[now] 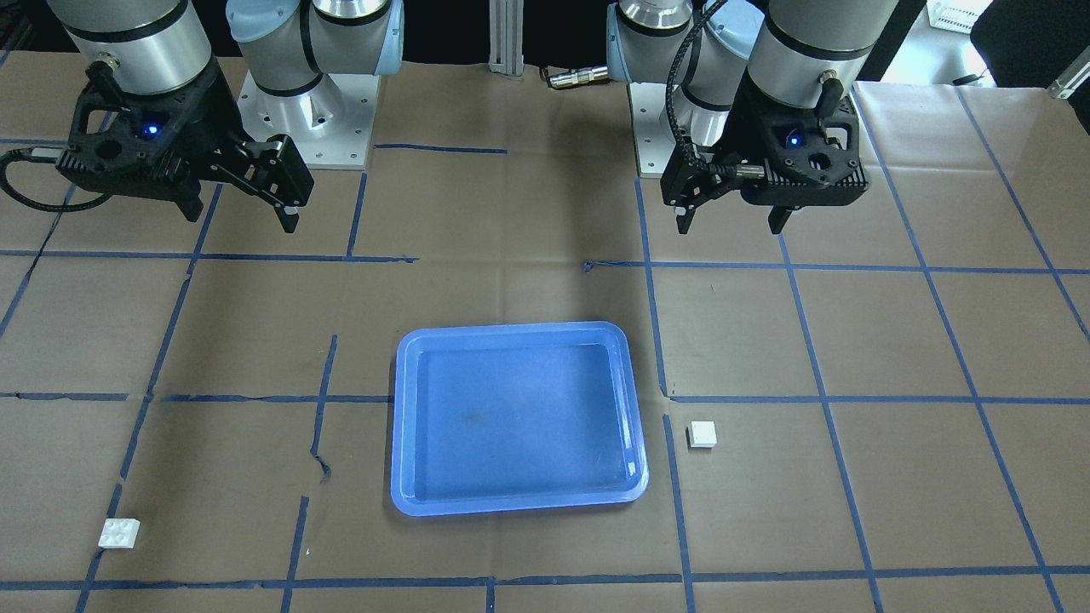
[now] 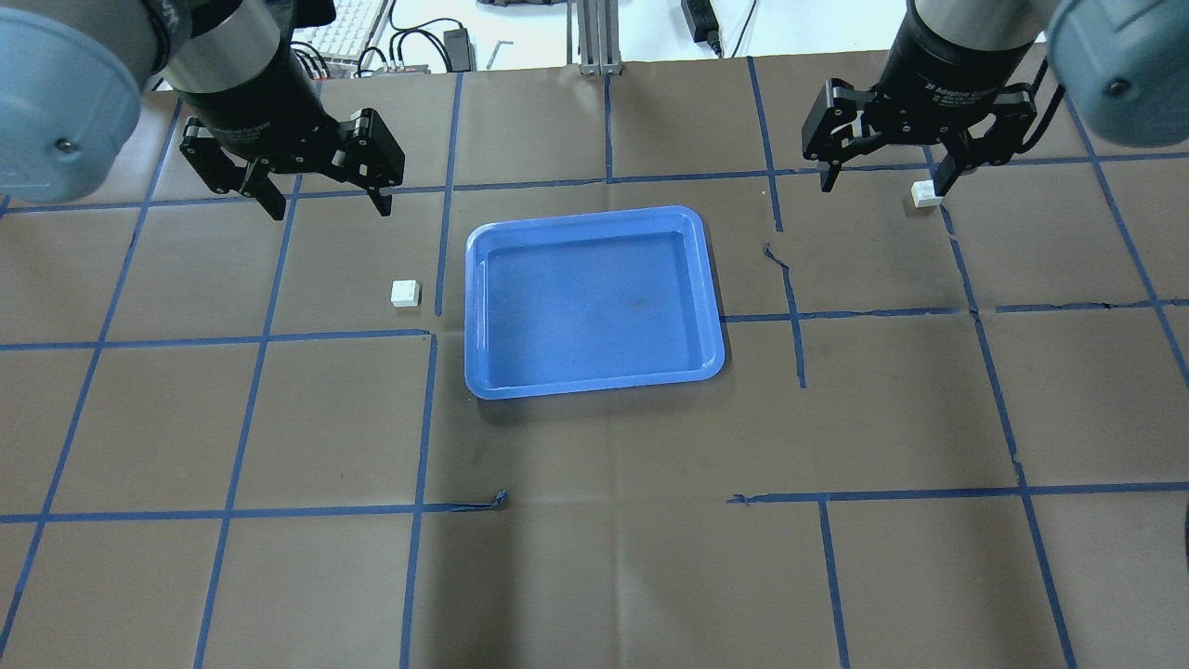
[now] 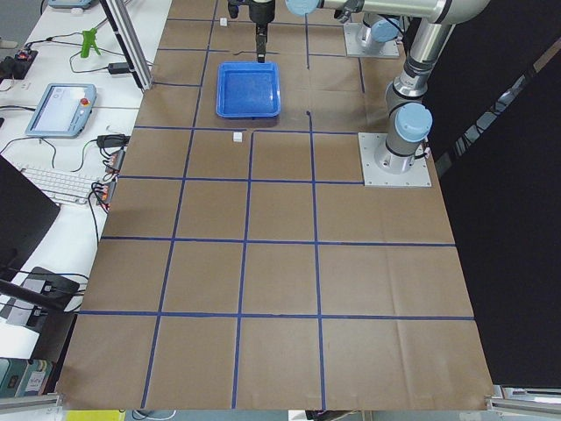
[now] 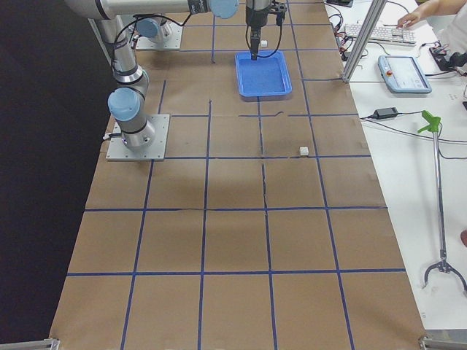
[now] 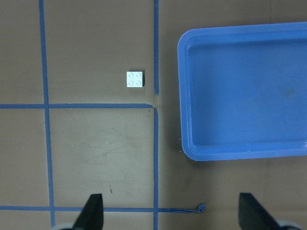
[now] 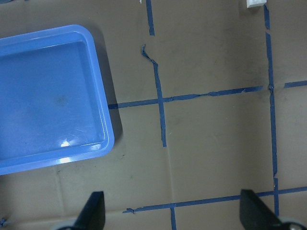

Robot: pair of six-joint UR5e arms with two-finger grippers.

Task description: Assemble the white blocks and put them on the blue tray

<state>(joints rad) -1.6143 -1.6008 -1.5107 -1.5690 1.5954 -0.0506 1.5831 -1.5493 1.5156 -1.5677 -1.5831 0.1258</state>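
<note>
I log silver-grey links (image 1: 136, 42), pale-blue joint caps (image 2: 56, 102), black left gripper (image 2: 330, 211), black right gripper (image 2: 882, 186), blue LEDs (image 1: 152, 130), black cables (image 1: 672, 85), bolted base plates (image 1: 341, 128).

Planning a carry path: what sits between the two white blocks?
The blue tray lies between the left white block and the right white block; the overhead view shows this.

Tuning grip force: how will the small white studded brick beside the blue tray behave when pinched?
The small white square plastic brick looks rigid and probably light, tiny beside the glossy blue plastic tray. Squat, flat-sided, studs up, it should slide rather than roll or tip.
</note>
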